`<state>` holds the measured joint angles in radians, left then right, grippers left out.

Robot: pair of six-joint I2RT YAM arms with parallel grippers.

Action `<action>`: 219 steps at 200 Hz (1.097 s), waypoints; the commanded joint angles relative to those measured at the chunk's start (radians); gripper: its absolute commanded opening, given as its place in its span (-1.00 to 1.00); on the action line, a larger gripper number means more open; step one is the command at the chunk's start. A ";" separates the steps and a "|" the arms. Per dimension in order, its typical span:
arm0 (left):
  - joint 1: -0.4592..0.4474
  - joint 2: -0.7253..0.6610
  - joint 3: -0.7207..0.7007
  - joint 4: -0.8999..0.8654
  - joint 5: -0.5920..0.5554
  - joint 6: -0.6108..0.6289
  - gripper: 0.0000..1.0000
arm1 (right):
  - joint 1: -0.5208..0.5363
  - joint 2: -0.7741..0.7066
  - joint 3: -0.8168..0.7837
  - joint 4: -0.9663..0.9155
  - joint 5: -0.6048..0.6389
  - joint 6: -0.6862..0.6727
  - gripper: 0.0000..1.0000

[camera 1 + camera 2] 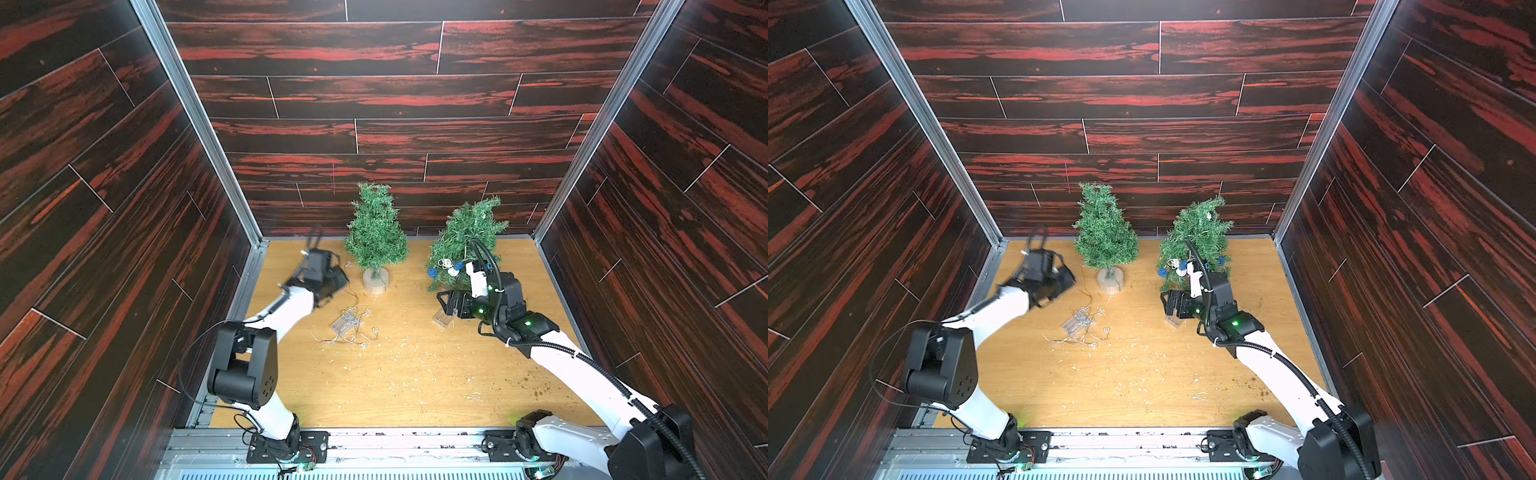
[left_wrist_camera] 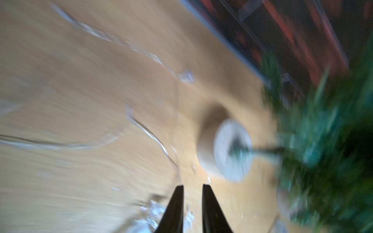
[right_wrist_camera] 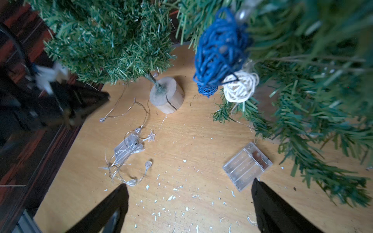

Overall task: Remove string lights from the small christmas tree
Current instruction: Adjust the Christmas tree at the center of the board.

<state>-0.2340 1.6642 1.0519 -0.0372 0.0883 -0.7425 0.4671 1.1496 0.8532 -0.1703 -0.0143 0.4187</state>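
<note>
The right jaws gape wide with nothing between them. Just beside one tip lies the clear battery box point(image 3: 247, 166) of the blue-and-white ball strand point(image 3: 220, 50), which hangs ahead of them on the leaning tree point(image 1: 465, 241). The left jaws, blurred, stand narrowly parted, gripping nothing I can make out. The star strand point(image 1: 347, 326) lies heaped on the bench point(image 1: 415, 374) between both pairs of jaws.
</note>
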 commanded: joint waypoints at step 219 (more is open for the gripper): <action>-0.158 0.487 0.027 1.115 -0.054 0.384 -0.41 | 0.001 -0.060 0.041 -0.093 0.072 -0.006 0.98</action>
<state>-0.3870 2.1334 1.0462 1.0275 0.0387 -0.3592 0.4667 1.0924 0.8593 -0.2451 0.0395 0.4355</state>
